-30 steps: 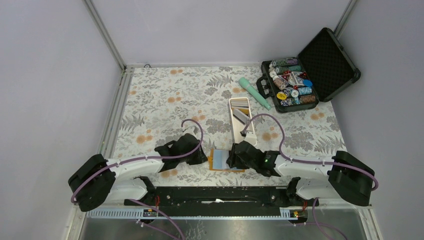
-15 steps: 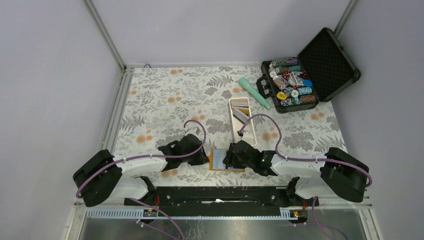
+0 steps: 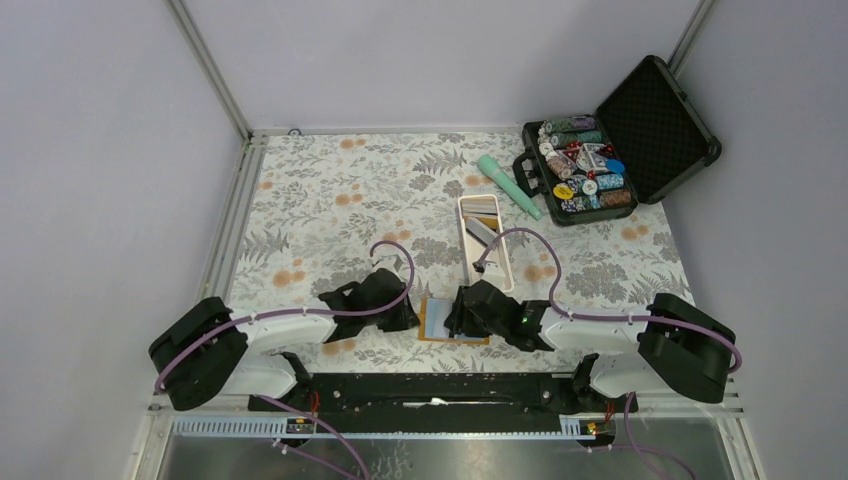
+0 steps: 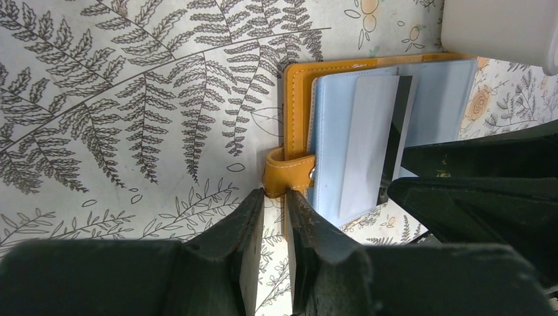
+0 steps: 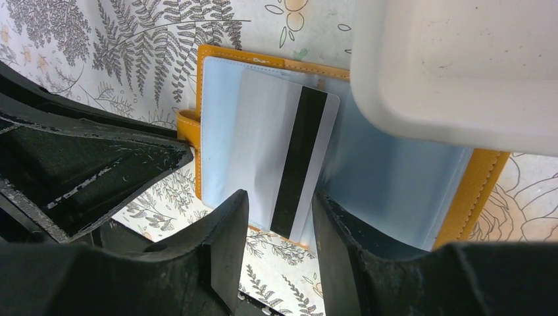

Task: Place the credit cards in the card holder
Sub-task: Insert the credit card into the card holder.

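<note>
The left gripper [image 3: 398, 312] lies low near the table's [image 3: 320, 200] near edge and points toward 3 o'clock at the holder [image 3: 438, 320]. In its wrist view the fingers [image 4: 247, 220] are nearly together. They pinch the end of the orange tab [image 4: 287, 171] that sticks out from the holder's edge.

The holder lies open and flat between the two grippers, blue pockets up. A pale card [image 5: 283, 155] with a black stripe sits partly inside the pocket on the tab side, its near end sticking out.

The right gripper [image 5: 279, 201] points toward 9 o'clock from the other side. Its fingers [image 5: 227, 240] stand apart, one on each side of the card's free end. I cannot tell whether they press it.

A white tray [image 3: 487, 250] stands just beside the holder at 1 o'clock, with more cards [image 3: 482, 230] lying in it. A teal stick [image 3: 508, 186] lies at the tray's 1 o'clock. An open black case [image 3: 655, 125] of chips sits farther toward 2 o'clock.
</note>
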Controlling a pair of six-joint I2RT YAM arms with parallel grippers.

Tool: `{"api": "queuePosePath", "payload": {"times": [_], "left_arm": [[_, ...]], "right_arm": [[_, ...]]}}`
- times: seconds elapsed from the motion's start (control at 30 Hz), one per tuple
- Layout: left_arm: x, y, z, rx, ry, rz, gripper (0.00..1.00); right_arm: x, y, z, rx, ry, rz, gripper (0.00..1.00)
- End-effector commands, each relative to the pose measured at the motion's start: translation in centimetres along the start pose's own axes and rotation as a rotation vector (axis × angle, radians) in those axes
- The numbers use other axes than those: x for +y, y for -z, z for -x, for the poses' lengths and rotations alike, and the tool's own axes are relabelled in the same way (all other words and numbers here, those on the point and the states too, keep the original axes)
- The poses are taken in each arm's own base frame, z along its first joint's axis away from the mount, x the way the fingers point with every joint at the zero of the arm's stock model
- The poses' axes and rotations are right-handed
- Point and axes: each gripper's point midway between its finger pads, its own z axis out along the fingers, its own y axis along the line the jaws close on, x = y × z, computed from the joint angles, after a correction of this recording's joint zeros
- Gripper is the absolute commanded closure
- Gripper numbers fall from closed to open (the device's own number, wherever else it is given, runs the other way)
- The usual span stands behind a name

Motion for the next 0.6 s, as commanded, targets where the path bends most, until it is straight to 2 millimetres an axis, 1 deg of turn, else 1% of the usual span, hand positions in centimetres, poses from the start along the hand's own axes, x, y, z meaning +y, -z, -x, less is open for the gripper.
{"api": "queuePosePath", "payload": {"times": [0.0,0.13,0.27,0.37,0.57], "left_arm": [[-2.0,0.9,1.9,-0.056,-0.018,-0.036,0.79],[-2.0,1.7,2.5,-0.085,-0.02,-0.031,0.79],[-2.4,2.2,3.2,-0.116,-0.021,-0.039,0.77],[-2.7,1.9,3.3,-0.109,-0.025,-0.042,0.77],[-3.3,0.9,3.5,-0.104,-0.025,-0.052,0.77]], "right_arm": [[0.2,0.2,1.1,-0.036,0.03,-0.035,0.51],[0.4,0.5,1.9,-0.064,0.039,-0.037,0.5],[0.4,0.5,2.2,-0.075,0.044,-0.039,0.49],[0.3,0.3,2.1,-0.07,0.048,-0.05,0.49],[0.5,-0.2,2.1,-0.064,0.053,-0.059,0.48]]}}
